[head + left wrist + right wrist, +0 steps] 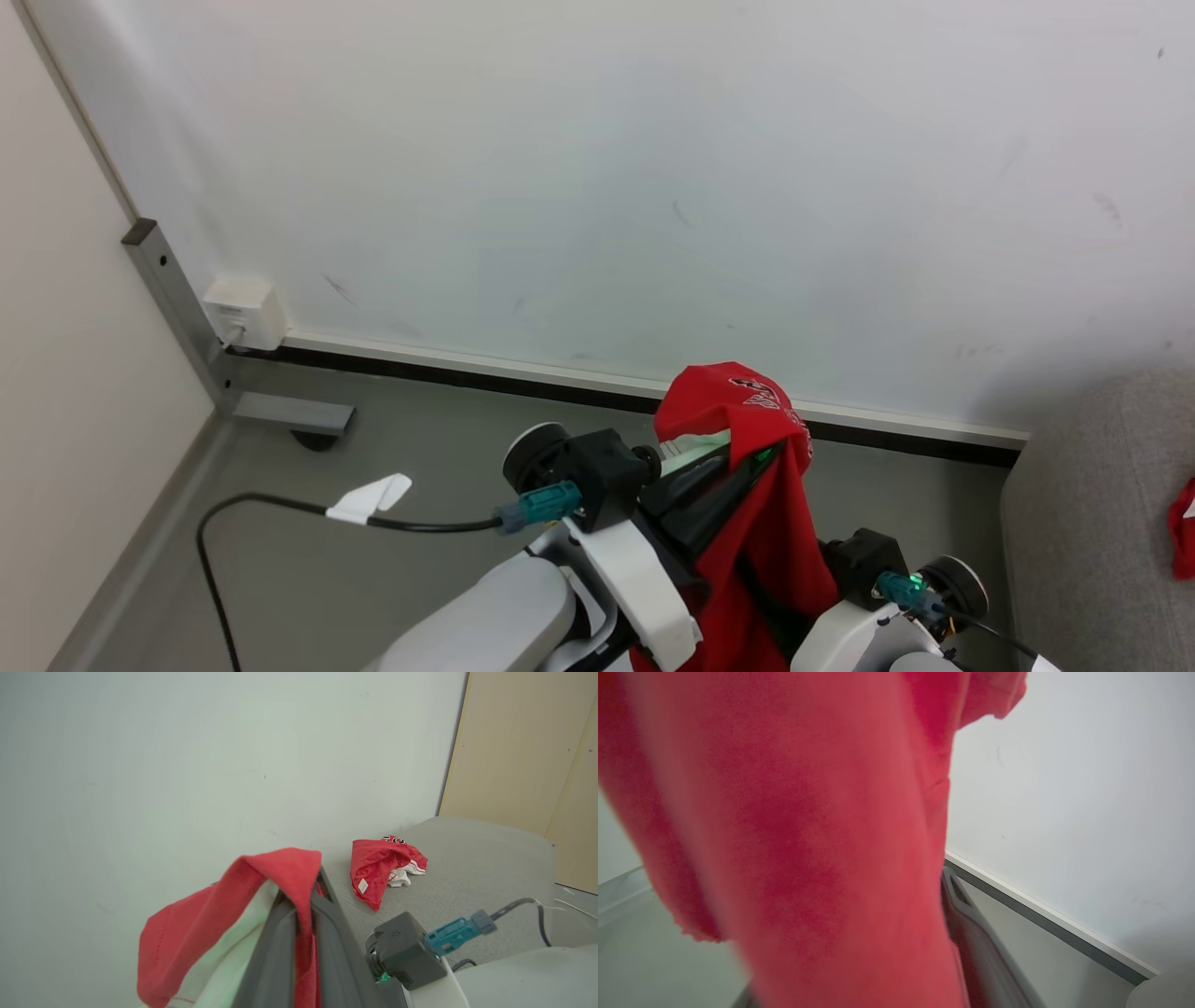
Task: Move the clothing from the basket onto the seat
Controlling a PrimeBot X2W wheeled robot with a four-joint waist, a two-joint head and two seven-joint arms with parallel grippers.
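**White wall (653, 168) ahead, sofa (1083, 523) at the right, red garment (747, 411) aloft**

Look at the left tool (306, 905): pinched shut on a fold of that red garment, fabric peaked over the fingertips and the rest trailing down between the two arms. Limp, light stuff, I'd judge, with no stiffness at all and probably a bit slick. So a bunched fold like this one is the place to hold, and a second hold lower on the hanging tail would stop it dragging. Now the right tool (836, 560): it stands wide, the tail draped across its view, one finger (971, 933) clear beside it. Touching or not, can't tell. Over on the sofa a second red piece (383, 865) lies crumpled, white trim showing. Hazards? The tail could snag the right arm. A black cable (439, 526) with a white tag (369, 497) loops over the floor (420, 439) at the left, well apart from the sofa.
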